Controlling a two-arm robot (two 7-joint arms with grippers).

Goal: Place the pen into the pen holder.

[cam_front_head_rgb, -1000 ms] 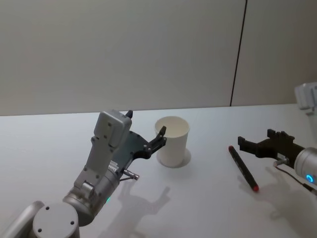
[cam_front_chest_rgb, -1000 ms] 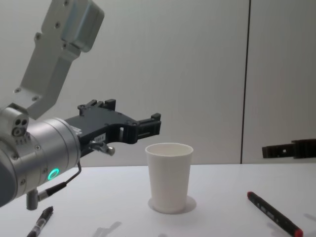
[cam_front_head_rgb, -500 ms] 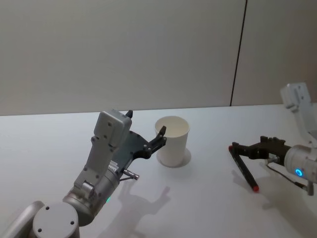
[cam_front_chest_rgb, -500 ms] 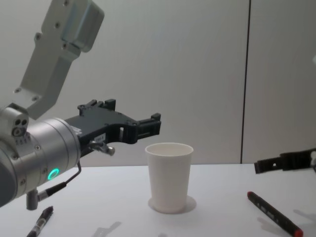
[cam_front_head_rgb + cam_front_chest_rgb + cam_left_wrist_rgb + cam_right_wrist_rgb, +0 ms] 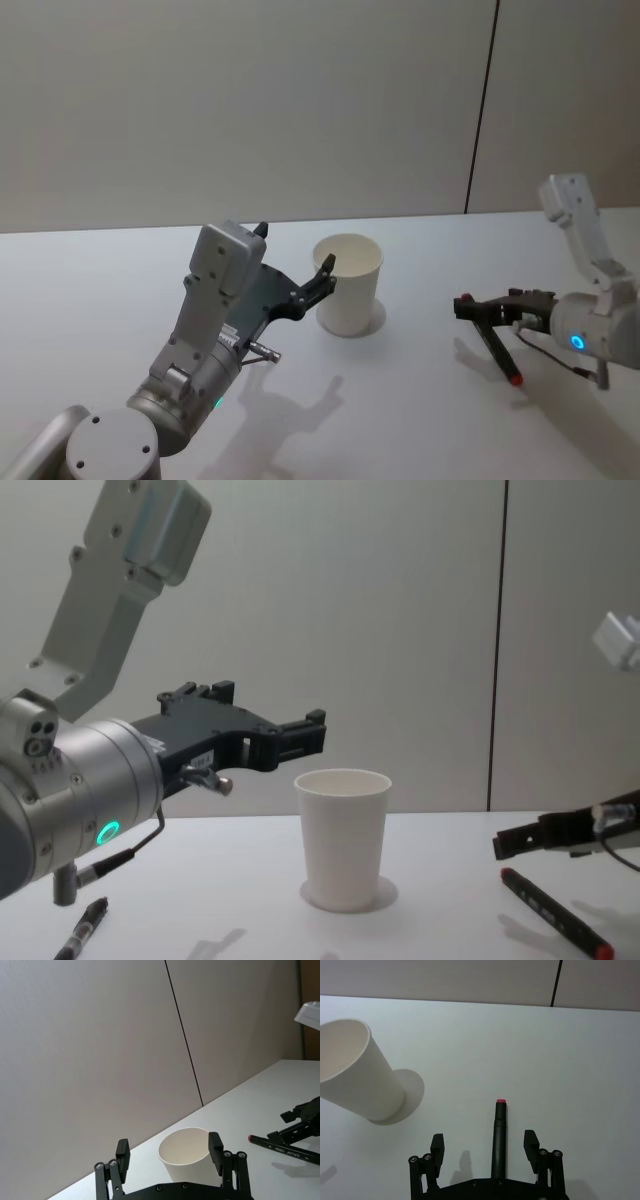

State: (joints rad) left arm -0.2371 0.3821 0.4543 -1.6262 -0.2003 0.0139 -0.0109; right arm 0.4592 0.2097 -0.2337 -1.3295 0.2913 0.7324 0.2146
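One light, stiff pen (image 5: 499,1132) lies on the counter (image 5: 100,290), right of the cup (image 5: 349,285). The right pincer (image 5: 484,1140) straddles it, wide open and empty. Mid-barrel probably grips best, though it may roll. The left pincer (image 5: 169,1146) hovers open and empty beside the cup.

The one piece of writing stands on the slim black marker pen with a red end (image 5: 282,1148): a short line of white capital letters printed along its barrel, seen in the left wrist view. The letters are too small to read with certainty, and in the chest view they show as pale flecks
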